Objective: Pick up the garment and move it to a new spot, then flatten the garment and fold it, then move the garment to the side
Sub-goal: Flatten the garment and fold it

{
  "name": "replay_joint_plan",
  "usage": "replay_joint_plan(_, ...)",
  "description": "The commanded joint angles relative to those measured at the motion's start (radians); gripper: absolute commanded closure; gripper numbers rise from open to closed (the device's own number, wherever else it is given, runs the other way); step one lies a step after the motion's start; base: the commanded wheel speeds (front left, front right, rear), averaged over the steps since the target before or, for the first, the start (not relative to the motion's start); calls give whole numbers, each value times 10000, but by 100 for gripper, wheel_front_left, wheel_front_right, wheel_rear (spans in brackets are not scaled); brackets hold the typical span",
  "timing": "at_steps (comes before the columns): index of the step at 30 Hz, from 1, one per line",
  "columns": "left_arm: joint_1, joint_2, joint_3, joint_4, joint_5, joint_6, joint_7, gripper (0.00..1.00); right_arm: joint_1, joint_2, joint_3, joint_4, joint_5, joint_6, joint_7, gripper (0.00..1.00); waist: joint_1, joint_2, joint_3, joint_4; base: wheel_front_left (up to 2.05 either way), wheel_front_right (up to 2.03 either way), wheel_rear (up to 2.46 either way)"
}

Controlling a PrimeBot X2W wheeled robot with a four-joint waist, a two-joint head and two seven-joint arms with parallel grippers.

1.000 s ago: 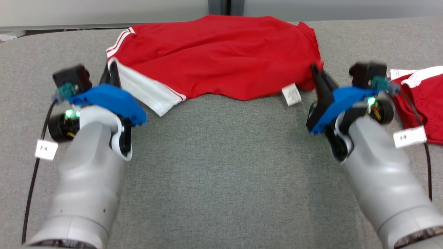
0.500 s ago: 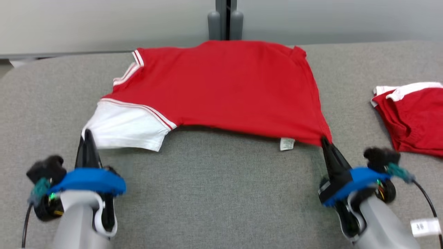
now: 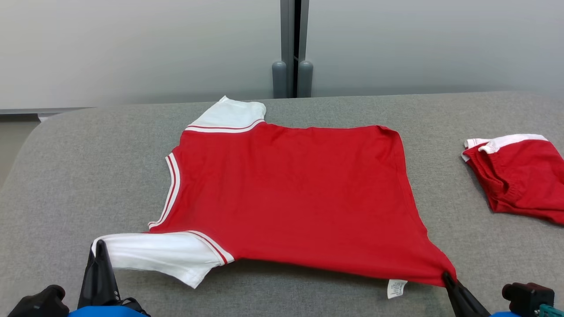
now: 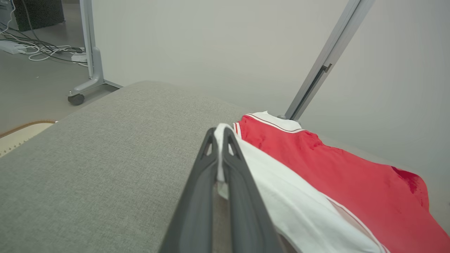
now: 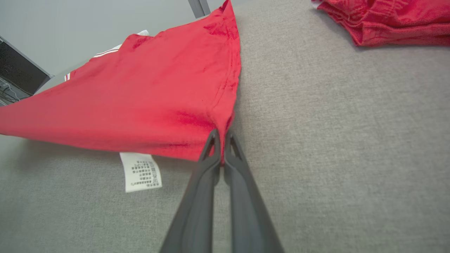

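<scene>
- One garment (image 3: pixel 291 193), a red shirt with white sleeves and red-and-white trim, lies spread nearly flat on the grey padded surface (image 3: pixel 79 176). It stretches away from both grippers, and its near edge spans the gap between them.
- It has two sleeves. The near sleeve (image 3: pixel 158 255) runs straight to the left gripper, and the far sleeve (image 3: pixel 229 115) lies at the shirt's far edge, well apart from both grippers.
- Two grippers hold it. The left gripper (image 4: pixel 219 131) has its fingers pressed together on the white cuff of the near sleeve. The right gripper (image 5: pixel 219 135) is pinched tight on the red hem corner.
- In the head view the left gripper (image 3: pixel 100 244) sits at the sleeve's outer tip and the right gripper (image 3: pixel 446 276) at the hem corner. The cloth is drawn to a point at each.
- One white care label (image 5: pixel 140 171) hangs from the near edge, just beside the right gripper on the side toward the left gripper. Its print is too small to read.
- One second red piece (image 3: pixel 515 176) with white trim lies bunched beyond the right gripper on its outer side, apart from the shirt.
- One grey post (image 3: pixel 291 48) stands against the pale wall past the shirt's far edge.
</scene>
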Motion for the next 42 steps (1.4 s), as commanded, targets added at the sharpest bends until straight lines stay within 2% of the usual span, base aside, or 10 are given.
replay_joint_plan(1,154,24,-42,-445,15,127,240,100,332,155,-251,-631,-210,-3,457,100,3,1,9,-55,0,0,0)
replay_joint_plan(11,-808,394,-385,-615,-319,23,2016,100,157,623,-982,-2522,-542,-1,2638,100,3,1,592,-269,0,0,0)
replay_joint_plan(17,-2470,799,-430,469,-868,-303,3110,100,-1106,559,-993,-2148,-448,-1,3127,100,3,1,1322,-420,0,0,0)
replay_joint_plan(24,-4286,1065,-512,2342,-1227,-815,3253,100,-2599,337,-742,-1211,-276,-1,2925,100,3,1,1941,-405,0,0,0)
replay_joint_plan(25,-4466,1071,-595,2586,-1267,-945,3255,91,-2773,295,-659,-1091,-249,-1,2771,100,3,1,2013,-390,0,0,0)
replay_joint_plan(26,-4688,1098,-643,2770,-1226,-1057,3118,20,-2937,262,-577,-976,-225,-1,2544,65,3,1,2072,-377,0,0,0)
replay_joint_plan(27,-4860,1128,-732,2959,-1162,-1169,3013,0,-3082,227,-565,-862,-237,-1,2297,16,3,1,2129,-356,0,0,0)
replay_joint_plan(28,-4969,1100,-817,3177,-1173,-1297,2897,0,-3198,179,-501,-727,-268,-1,2036,0,3,1,2172,-343,0,0,0)
replay_joint_plan(35,-5218,1047,-1079,3652,-197,-1518,89,0,-3577,-168,2,-264,-912,-1,-681,0,3,1,2262,-340,0,0,0)
replay_joint_plan(42,-4363,1059,-1461,3320,1045,-1016,-2183,0,-2909,-91,-266,-862,-2358,-1,-2470,0,3,1,1830,-366,0,0,0)
